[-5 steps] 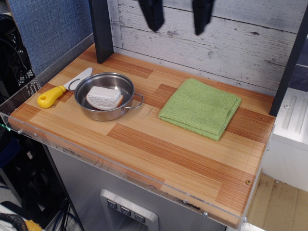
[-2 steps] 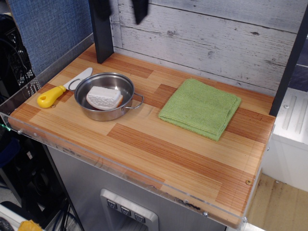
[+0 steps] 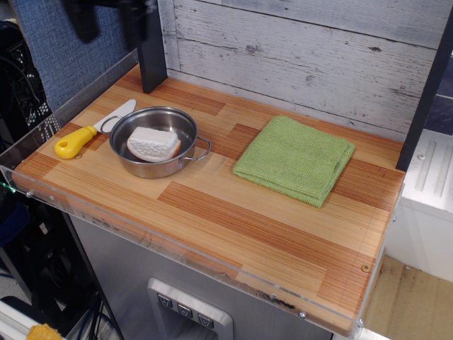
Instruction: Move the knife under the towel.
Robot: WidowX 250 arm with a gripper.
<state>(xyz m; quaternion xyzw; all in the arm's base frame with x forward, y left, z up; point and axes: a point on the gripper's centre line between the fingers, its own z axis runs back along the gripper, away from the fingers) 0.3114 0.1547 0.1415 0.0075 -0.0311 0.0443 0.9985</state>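
The knife [image 3: 86,133] lies on the wooden table at the left, yellow handle toward the front-left and silver-white blade pointing back-right, right beside the steel pan. The green folded towel [image 3: 296,159] lies flat on the right half of the table. My gripper [image 3: 107,20] hangs high at the top left, blurred, above and behind the knife. Its two dark fingers [image 3: 81,21] are spread apart with nothing between them.
A steel pan [image 3: 185,132] with a white wedge-shaped block [image 3: 152,144] in it stands between knife and towel. A dark post [image 3: 148,49] rises at the back left. A clear plastic rim [image 3: 177,244] runs along the table's front edge. A planked wall closes the back.
The gripper has moved left along the top of the view, from above the table's middle to the top-left corner. Knife, pan and towel have not moved.
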